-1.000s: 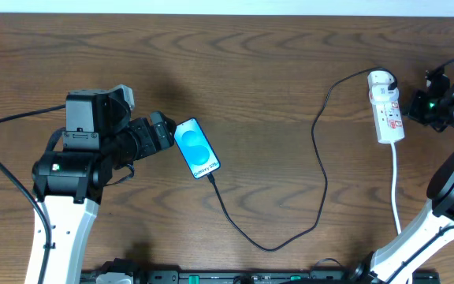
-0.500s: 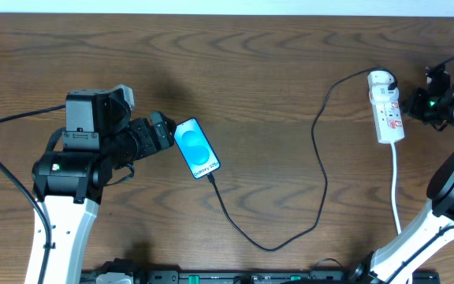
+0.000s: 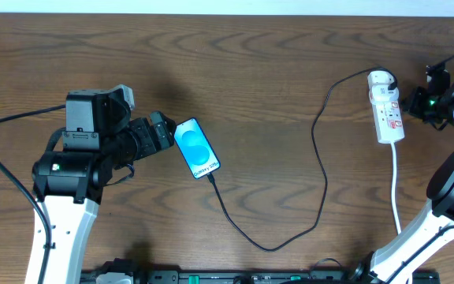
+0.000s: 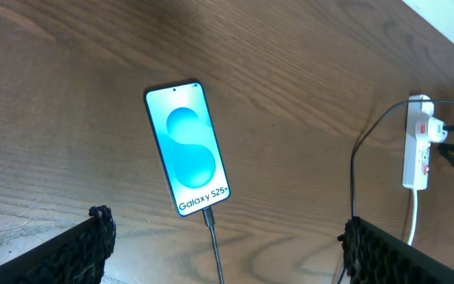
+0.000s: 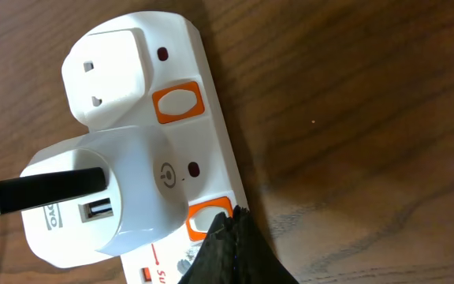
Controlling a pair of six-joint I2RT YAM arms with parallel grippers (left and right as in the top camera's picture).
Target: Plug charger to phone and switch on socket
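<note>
The phone (image 3: 196, 148) lies face up on the table with its blue screen lit. It also shows in the left wrist view (image 4: 187, 146). The black charger cable (image 3: 270, 248) is plugged into the phone's bottom end (image 4: 209, 217) and loops right to the white adapter (image 5: 109, 189) in the socket strip (image 3: 388, 114). My left gripper (image 3: 160, 132) is open and empty beside the phone's left edge, its fingers (image 4: 227, 260) spread wide. My right gripper (image 5: 231, 225) is shut, and its tip touches the orange-rimmed switch (image 5: 203, 217) next to the adapter.
A second orange-rimmed switch (image 5: 178, 102) sits beside the strip's unused outlet (image 5: 105, 75). The strip's white cord (image 3: 396, 185) runs toward the table's front edge. The far table edge (image 3: 227, 14) meets a white wall.
My right gripper has shifted very slightly at the strip's edge. The phone, the cable and the left arm have not moved.
</note>
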